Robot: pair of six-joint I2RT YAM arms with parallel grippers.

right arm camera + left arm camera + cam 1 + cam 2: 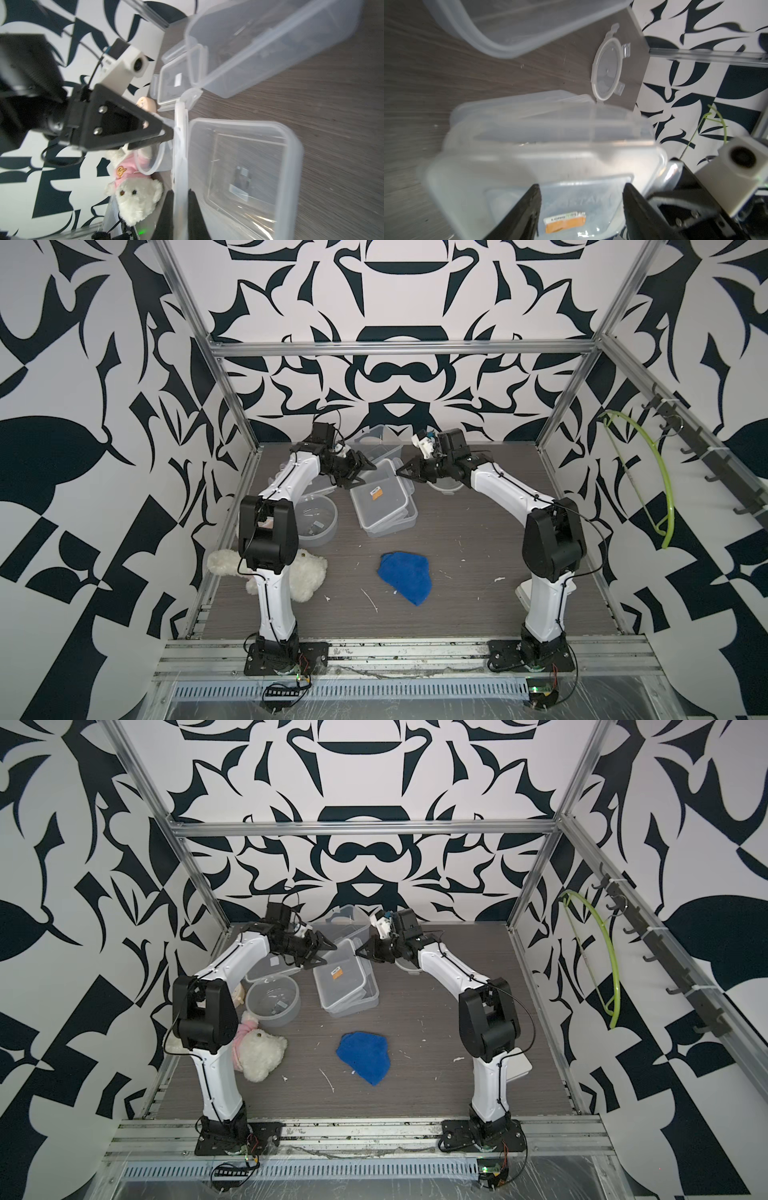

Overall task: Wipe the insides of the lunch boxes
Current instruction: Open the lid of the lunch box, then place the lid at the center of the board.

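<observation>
The right fingers (166, 216) are clamped shut on the edge of the lid (180, 166) of the square lunch box (294, 166). The lid is lifted and tilted up off the box, which sits open just below the middle of both top views.

The left fingers (527, 209) are spread apart with nothing held, right up against the side of the lid with the orange sticker (564, 223). In the right wrist view one tip looks like it's touching the lid, but it's blurry, so I can't say for sure.

The rectangular lunch box (374, 443) is behind the square one, toward the back wall, with no lid on. The round lunch box (316, 520) is left of centre on the counter (457, 572), also open. A round lid (607, 68) lies flat on its own near the counter's far corner.

The blue cloth (405, 576) sits alone, lower centre of the frame, well apart from both arms. A white teddy bear (305, 574) is at lower left, partly behind the left arm.
</observation>
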